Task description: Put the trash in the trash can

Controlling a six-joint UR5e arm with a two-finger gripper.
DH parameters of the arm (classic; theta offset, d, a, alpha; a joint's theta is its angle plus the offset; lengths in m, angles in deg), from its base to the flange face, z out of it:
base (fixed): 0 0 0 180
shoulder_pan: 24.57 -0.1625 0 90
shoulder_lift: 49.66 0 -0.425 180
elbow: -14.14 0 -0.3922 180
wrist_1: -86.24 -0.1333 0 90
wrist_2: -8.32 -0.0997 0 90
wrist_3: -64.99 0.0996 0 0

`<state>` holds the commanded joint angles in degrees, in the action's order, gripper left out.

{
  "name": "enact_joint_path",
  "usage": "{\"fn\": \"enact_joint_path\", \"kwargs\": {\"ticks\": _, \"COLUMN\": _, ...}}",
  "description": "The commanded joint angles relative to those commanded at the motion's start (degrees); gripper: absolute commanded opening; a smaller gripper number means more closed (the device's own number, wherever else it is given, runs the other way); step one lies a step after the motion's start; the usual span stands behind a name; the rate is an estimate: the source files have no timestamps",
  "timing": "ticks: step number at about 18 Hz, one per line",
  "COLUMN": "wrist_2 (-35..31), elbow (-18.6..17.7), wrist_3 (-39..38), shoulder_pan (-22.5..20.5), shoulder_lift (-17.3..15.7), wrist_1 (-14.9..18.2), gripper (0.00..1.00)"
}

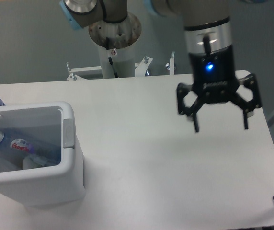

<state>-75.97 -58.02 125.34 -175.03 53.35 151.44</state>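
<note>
Now the gripper (220, 128), fingers spread and empty, hangs near the table's (165, 167) right edge, well apart from the trash can (70, 158) at its left edge, where the crushed bottle (19, 143) lies.

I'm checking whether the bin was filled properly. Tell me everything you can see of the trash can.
The trash can is a large white boxy plastic bin with a thick rounded rim and a grey rectangular patch on the inside of its right wall. It stands on the table at the left edge of the view, its open mouth showing. Inside lies a crushed clear plastic bottle with something white beside it. Nothing else touches it; the gripper hangs far to the right.
</note>
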Motion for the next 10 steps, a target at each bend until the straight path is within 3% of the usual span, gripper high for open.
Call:
{"fn": "enact_joint_path", "kwargs": {"ticks": 2, "wrist_2": 0.0, "elbow": -0.3, "wrist_3": 6.9, "shoulder_pan": -2.5, "shoulder_lift": -0.7, "wrist_1": 2.6, "gripper": 1.00}}
{"fn": "enact_joint_path", "kwargs": {"ticks": 4, "wrist_2": -0.1, "elbow": -0.8, "wrist_3": 11.6, "shoulder_pan": -3.8, "shoulder_lift": -1.0, "wrist_1": 2.9, "gripper": 1.00}}
{"fn": "enact_joint_path", "kwargs": {"ticks": 10, "wrist_2": 0.0, "elbow": -1.1, "wrist_3": 13.1, "shoulder_pan": -5.0, "shoulder_lift": -1.0, "wrist_1": 2.4, "gripper": 1.00}}
